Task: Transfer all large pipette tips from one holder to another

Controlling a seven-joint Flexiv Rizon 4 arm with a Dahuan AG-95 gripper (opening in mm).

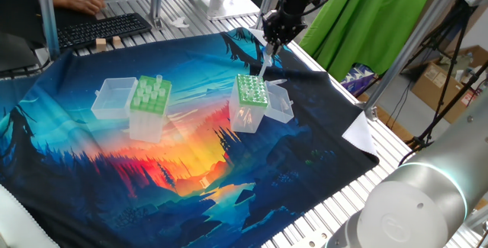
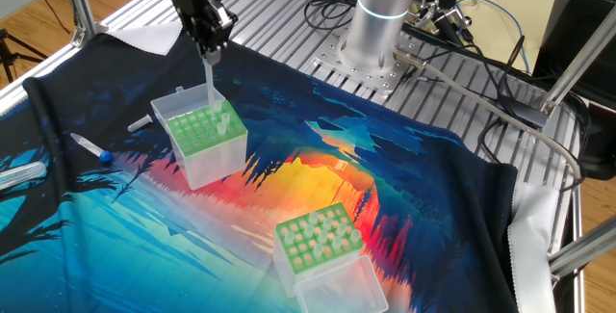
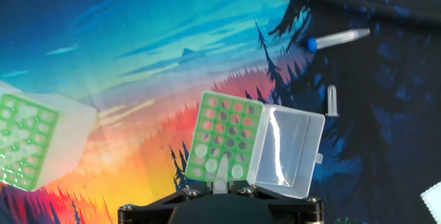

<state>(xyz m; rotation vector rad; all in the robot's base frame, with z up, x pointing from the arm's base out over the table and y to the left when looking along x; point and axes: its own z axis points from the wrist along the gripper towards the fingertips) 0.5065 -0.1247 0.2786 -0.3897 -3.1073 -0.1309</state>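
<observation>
- Whitish tip (image 1: pixel 264 66) pinched in closed gripper (image 1: pixel 273 44), hanging point-down over green-topped box (image 1: pixel 250 103), lid open.
- Second box (image 1: pixel 149 107) well apart on desk (image 1: pixel 84 194).

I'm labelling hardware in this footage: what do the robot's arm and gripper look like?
The gripper is matte black, compact, with two short dark fingers. The arm is smooth silver-grey cylinders with a thin teal ring near the base joint. Black cables trail from its base plate.
</observation>
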